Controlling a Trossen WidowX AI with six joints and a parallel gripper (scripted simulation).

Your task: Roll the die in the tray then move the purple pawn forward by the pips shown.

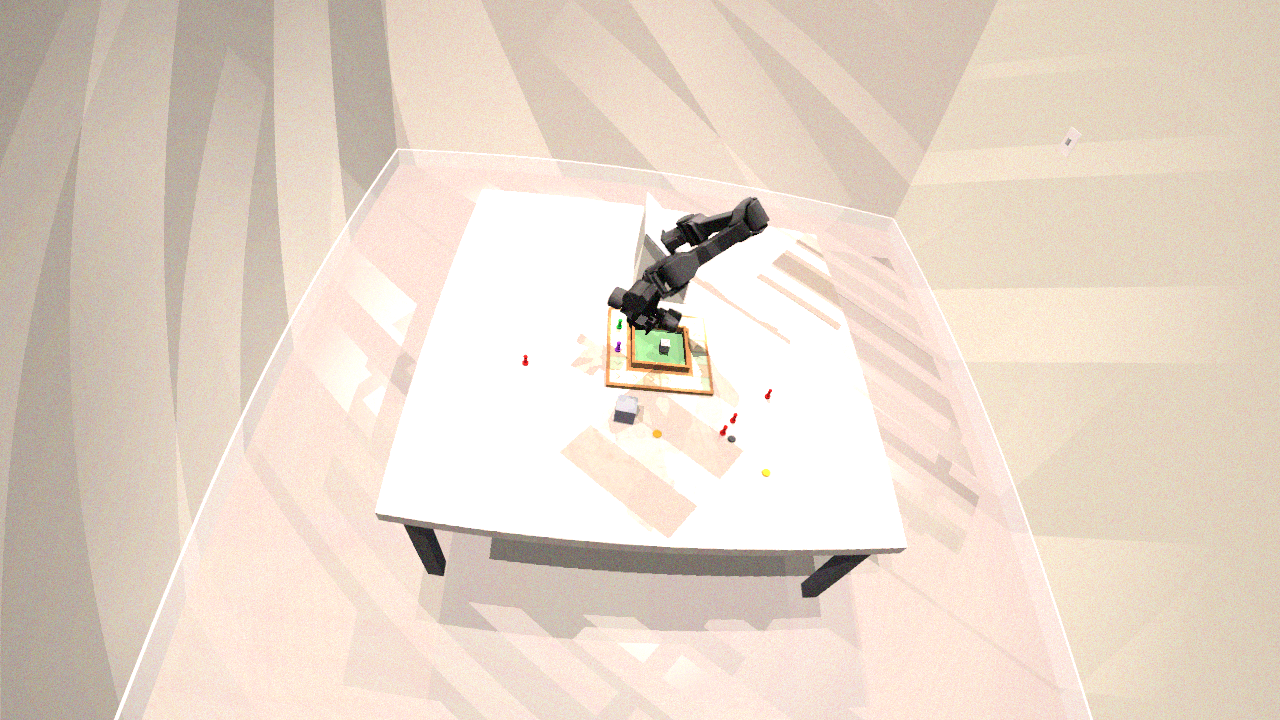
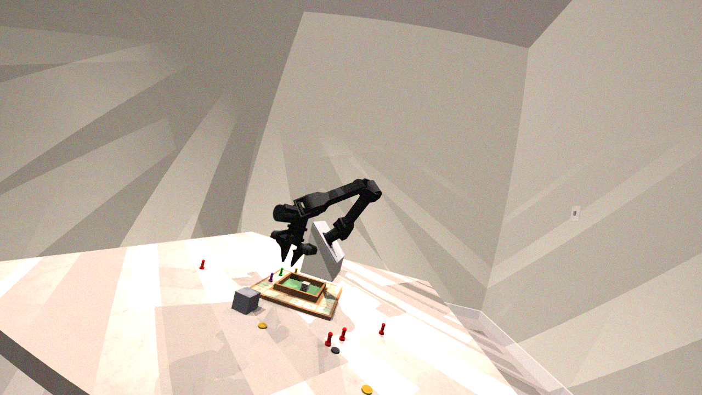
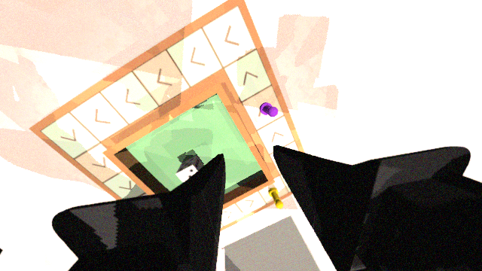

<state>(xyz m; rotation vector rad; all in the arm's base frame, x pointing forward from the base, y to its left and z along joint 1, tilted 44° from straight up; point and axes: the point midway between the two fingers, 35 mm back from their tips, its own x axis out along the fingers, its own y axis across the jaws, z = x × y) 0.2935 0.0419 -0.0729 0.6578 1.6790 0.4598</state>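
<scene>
The white die (image 1: 664,346) (image 2: 305,286) (image 3: 187,172) lies inside the green-floored tray (image 1: 660,365) (image 2: 294,293) in the middle of the board (image 1: 659,388) (image 3: 151,57). In the wrist view a finger partly covers its top; two pips show. The purple pawn (image 1: 617,346) (image 2: 271,277) (image 3: 269,109) stands on the board's left-hand track. The green pawn (image 1: 619,324) (image 2: 281,271) stands farther back, hidden in the wrist view. The yellow pawn (image 2: 295,270) (image 3: 276,197) is near the back corner. My gripper (image 2: 288,263) (image 3: 248,154) is partly open, empty, above the board's back part.
A grey cube (image 1: 625,410) (image 2: 245,300) and an orange disc (image 1: 657,434) (image 2: 262,325) lie in front of the board. Red pawns (image 1: 733,418) (image 1: 525,360) stand to both sides. A dark disc (image 1: 731,438) and a yellow disc (image 1: 766,472) lie front right. A grey block (image 2: 321,260) stands behind.
</scene>
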